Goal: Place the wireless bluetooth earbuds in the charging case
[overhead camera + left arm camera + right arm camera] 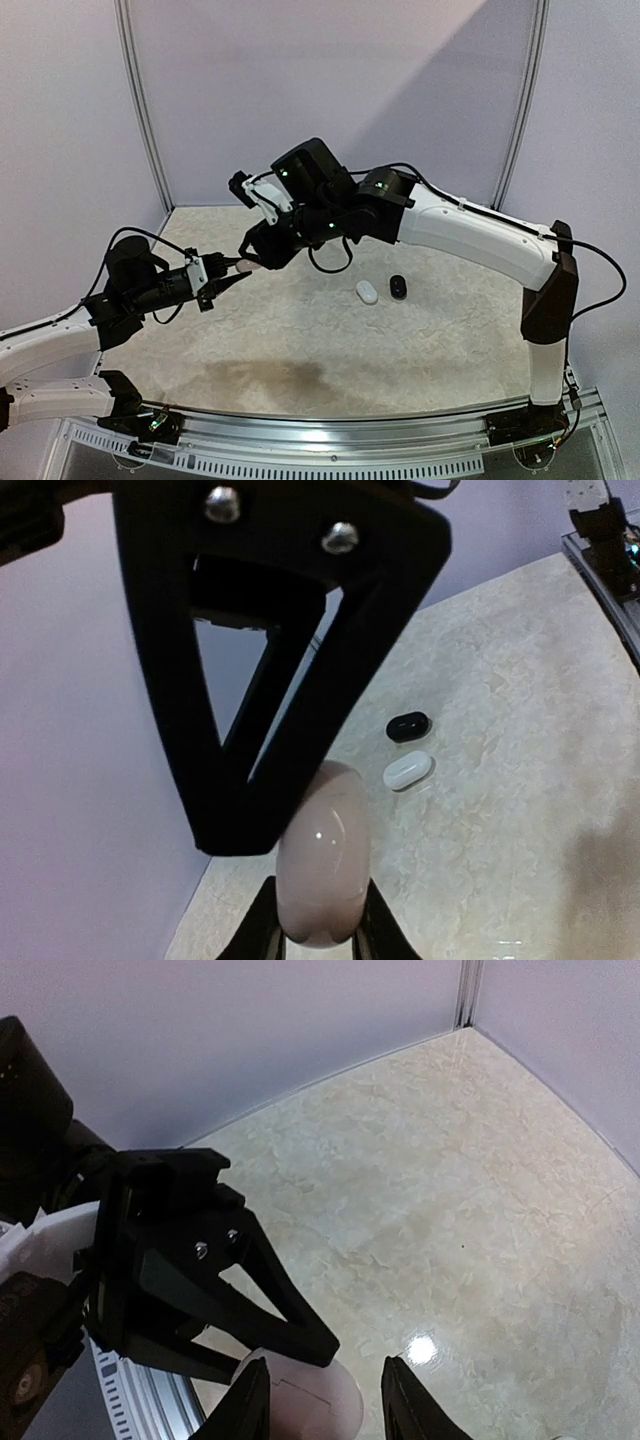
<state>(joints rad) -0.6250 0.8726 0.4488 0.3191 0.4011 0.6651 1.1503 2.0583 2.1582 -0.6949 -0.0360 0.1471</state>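
Observation:
My left gripper (238,268) is shut on a pale pink pebble-shaped charging case (322,865), held above the table at the left. The case's lid looks closed, with a seam line showing in the right wrist view (305,1400). My right gripper (254,252) is open, its fingers (250,1400) either side of the same case, with a gap on one side. The left gripper's black fingers (215,1290) cross in front of it. No earbuds show in any view.
A white pebble-shaped case (367,292) and a black one (398,287) lie on the marbled table (300,340) to the right of centre; both also show in the left wrist view, the white case (408,771) and the black case (407,726). Pale walls enclose the back and sides.

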